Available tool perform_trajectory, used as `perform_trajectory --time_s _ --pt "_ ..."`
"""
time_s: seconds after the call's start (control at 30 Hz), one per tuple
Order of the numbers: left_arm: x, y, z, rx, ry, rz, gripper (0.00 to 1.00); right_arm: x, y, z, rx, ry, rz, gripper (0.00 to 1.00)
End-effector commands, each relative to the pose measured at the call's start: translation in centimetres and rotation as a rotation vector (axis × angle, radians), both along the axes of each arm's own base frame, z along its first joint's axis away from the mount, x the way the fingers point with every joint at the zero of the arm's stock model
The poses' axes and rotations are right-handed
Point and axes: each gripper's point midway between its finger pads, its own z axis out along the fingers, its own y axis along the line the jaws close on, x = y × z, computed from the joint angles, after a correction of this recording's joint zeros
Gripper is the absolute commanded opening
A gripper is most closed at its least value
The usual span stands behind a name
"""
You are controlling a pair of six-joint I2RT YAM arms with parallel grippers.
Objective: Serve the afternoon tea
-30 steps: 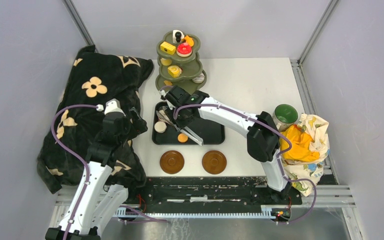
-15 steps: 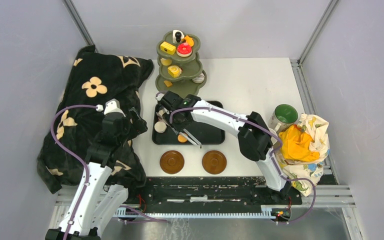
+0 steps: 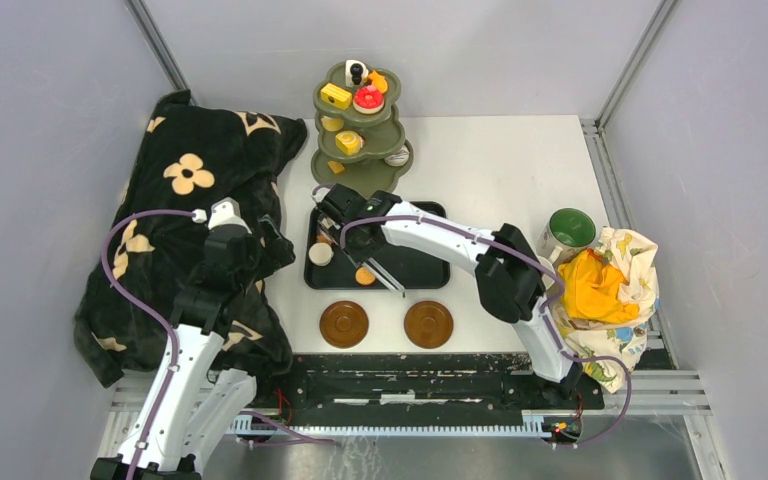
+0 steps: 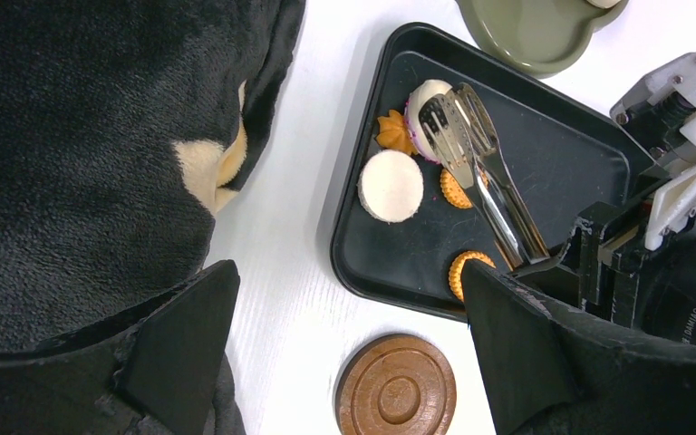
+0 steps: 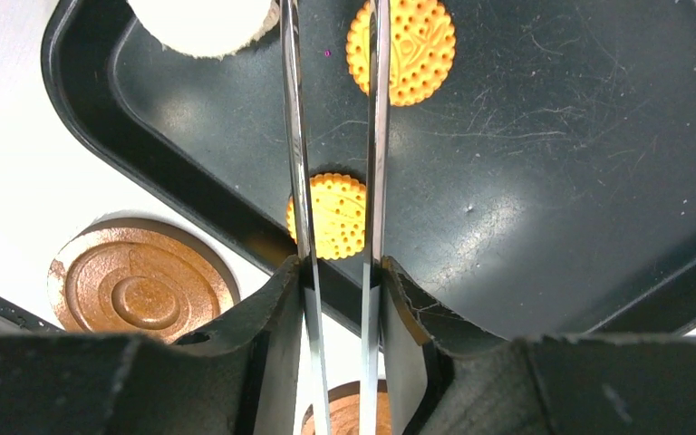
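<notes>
The olive-green three-tier stand [image 3: 360, 130] at the back carries several toy pastries. In front of it a black tray [image 3: 425, 270] holds a white round cake [image 4: 391, 185], an orange star cookie [image 4: 396, 133], round cookies [image 5: 331, 213] and a white-and-purple pastry [image 4: 421, 109]. My right gripper [image 5: 340, 272] is shut on the metal tongs [image 4: 485, 172]; their tips lie over the white-and-purple pastry. Two brown saucers [image 3: 344, 325] [image 3: 428, 324] lie bare near the front edge. A green mug [image 3: 570, 230] stands at the right. My left gripper [image 4: 349, 267] hangs open over the blanket's right edge, holding nothing.
A black blanket with cream flowers [image 3: 190, 230] covers the table's left side under my left arm. A yellow and patterned cloth [image 3: 605, 290] is bunched at the right edge next to the mug. Grey walls enclose the table.
My right gripper has moved lower over the tray with the tongs and squeezed their arms closer together. The left arm has not moved.
</notes>
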Motion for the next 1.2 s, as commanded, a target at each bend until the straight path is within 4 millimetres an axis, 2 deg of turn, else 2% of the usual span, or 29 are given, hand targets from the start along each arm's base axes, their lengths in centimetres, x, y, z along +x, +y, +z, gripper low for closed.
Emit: perform_trajectory --time_s 0.0,0.13,0.3,0.5,0.77,1.17 --pt "0.5 -0.4 1.5 -0.014 -0.046 -0.016 0.99 0.1 0.5 4.7 0.109 -0.075 0.003 0.01" --pt "0.5 -0.4 1.7 -0.016 -0.049 -0.018 0.99 -0.6 0.5 6.3 0.167 -0.080 0.004 0.01" --pt "0.3 -0.4 1.8 -0.017 -0.056 -0.017 0.99 -1.0 -0.6 7.5 0.220 -0.089 -0.029 0.01" --pt "0.3 -0.5 1.8 -0.018 -0.055 -0.025 0.99 -0.9 -3.2 8.5 0.233 -0.138 -0.092 0.01" --pt "0.4 -0.5 1.9 -0.017 -0.061 -0.024 0.99 2.8 -7.0 9.3 -0.006 -0.340 -0.122 0.01" --pt "0.4 -0.1 1.8 -0.003 -0.056 -0.009 0.99 8.0 -7.1 6.6 -0.169 -0.376 -0.073 0.01"
